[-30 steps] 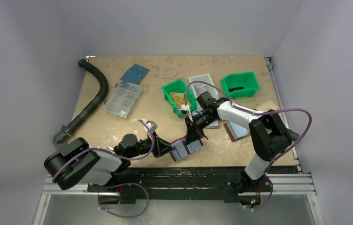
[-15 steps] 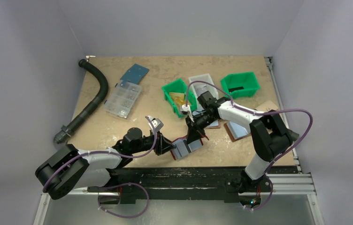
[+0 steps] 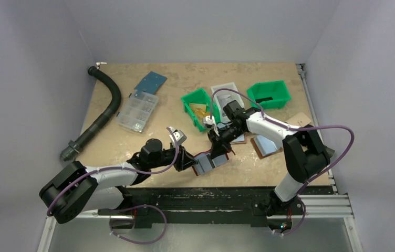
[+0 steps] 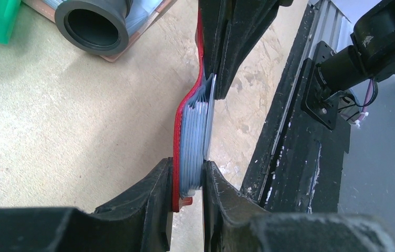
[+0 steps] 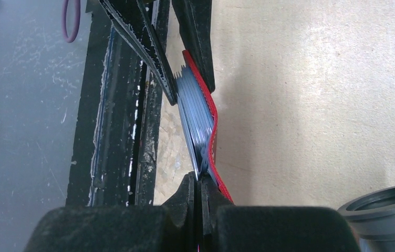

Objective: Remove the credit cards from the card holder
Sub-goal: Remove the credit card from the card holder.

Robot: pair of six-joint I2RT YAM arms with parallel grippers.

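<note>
The card holder (image 3: 209,162) has a dark red cover and pale blue-grey leaves, and is held edge-up between both grippers near the table's front edge. My left gripper (image 4: 189,181) is shut on its near end, clamping the red cover and the stack of leaves (image 4: 193,131) together. My right gripper (image 5: 201,178) is shut on the thin edges of the blue-grey leaves (image 5: 193,113), and the red cover (image 5: 212,123) bows past outside its finger. I cannot tell whether it pinches a card or a pocket. No loose credit cards show.
Two green bins (image 3: 199,106) (image 3: 269,94) and a grey tray (image 3: 226,90) stand behind. Brown folders (image 3: 265,145) lie to the right, with a grey tube (image 4: 93,26) on one. A clear organiser box (image 3: 137,111), a blue plate (image 3: 151,82) and a black hose (image 3: 103,110) are at the left. The black frame rail (image 3: 221,197) is just in front.
My left gripper has moved only slightly. The card holder has shifted slightly away from the front edge, still held by both grippers.
</note>
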